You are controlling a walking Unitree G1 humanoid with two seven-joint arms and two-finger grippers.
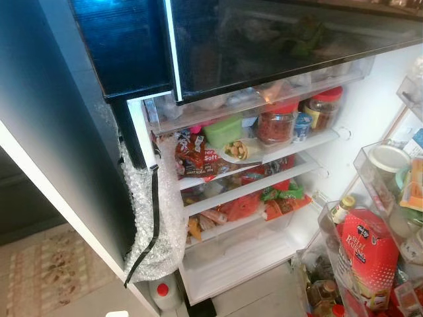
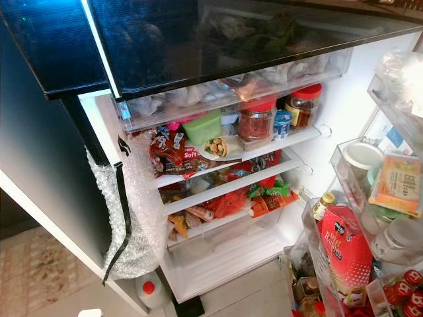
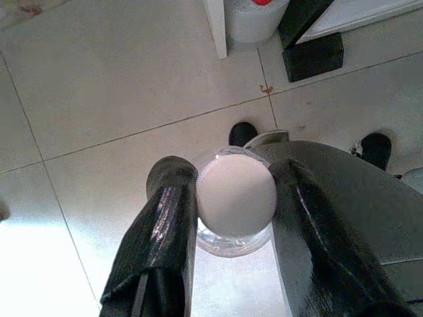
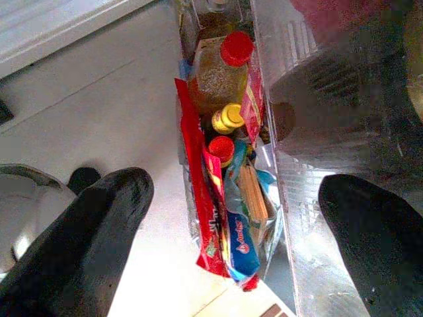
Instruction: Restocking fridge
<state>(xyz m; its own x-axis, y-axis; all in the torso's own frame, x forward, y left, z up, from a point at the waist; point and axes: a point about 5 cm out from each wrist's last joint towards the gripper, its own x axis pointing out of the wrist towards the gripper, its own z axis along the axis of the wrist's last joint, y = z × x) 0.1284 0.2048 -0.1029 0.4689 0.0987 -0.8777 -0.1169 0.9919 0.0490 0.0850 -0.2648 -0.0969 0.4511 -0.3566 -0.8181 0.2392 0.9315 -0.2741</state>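
The fridge stands open before me, its white shelves (image 1: 264, 183) packed with snack bags, a green box (image 1: 222, 129) and red-lidded jars (image 1: 276, 123). In the left wrist view my left gripper (image 3: 234, 198) is shut on a clear bottle with a white cap (image 3: 236, 195), held over the tiled floor (image 3: 119, 86). In the right wrist view my right gripper (image 4: 234, 224) is open, its fingers (image 4: 99, 224) spread above the lowest door bin (image 4: 291, 198), which holds sauce bottles (image 4: 221, 66) and packets.
The open door on the right carries bins with a red bag (image 1: 369, 254), bottles and tubs. Bubble wrap (image 1: 152, 218) hangs off the left door edge. A white jug with a red cap (image 1: 164, 292) stands on the floor below. A rug (image 1: 46, 271) lies left.
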